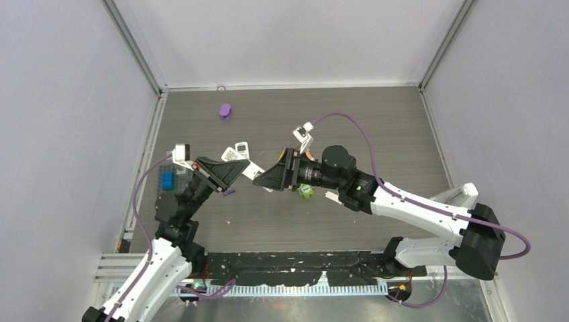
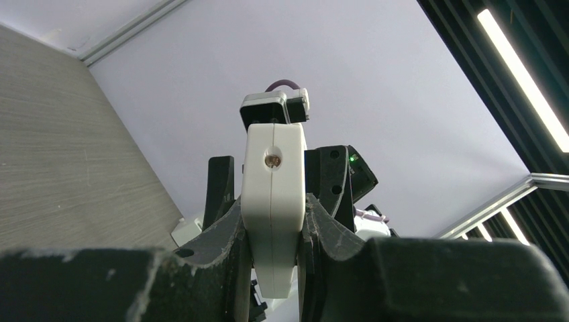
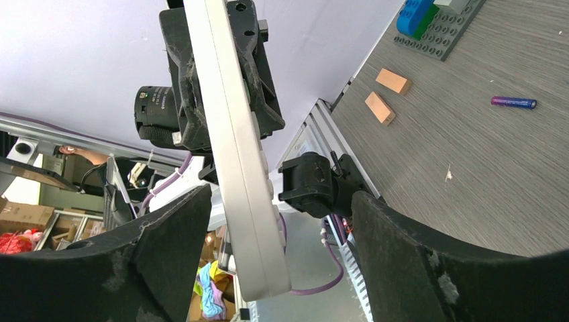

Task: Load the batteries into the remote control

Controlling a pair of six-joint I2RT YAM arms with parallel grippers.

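You have not got far with this job, going by what shows. On the surface (image 1: pixel 376 134) both arms meet near the middle, and the action is up in the air between them rather than down on the wood.

Your left fingers (image 2: pixel 225 238) are narrow and clamped on the remote (image 2: pixel 272 194), one on each flat side. They hold it lifted clear of the surface with its free end pointing at the other arm. Your right fingers (image 3: pixel 416 261) stand wide, one on each side of that free end, with a gap showing on both sides, so they grip nothing.

So the remote is picked up and presented, which counts as done. From the right wrist view you see it edge-on, and from the left wrist view only one end. You cannot tell from these views whether the battery cover is on or off, or whether any cell already sits inside.

What is left looks like most of the loading. The green block (image 1: pixel 306 191) lies just under the right wrist and plays no part. The purple battery (image 3: pixel 513 102) lies flat on the surface, on its own and well apart from either set of fingers, near the left arm. It is the only battery you can make out, and I judge it has yet to be fetched, lined up and pushed in.
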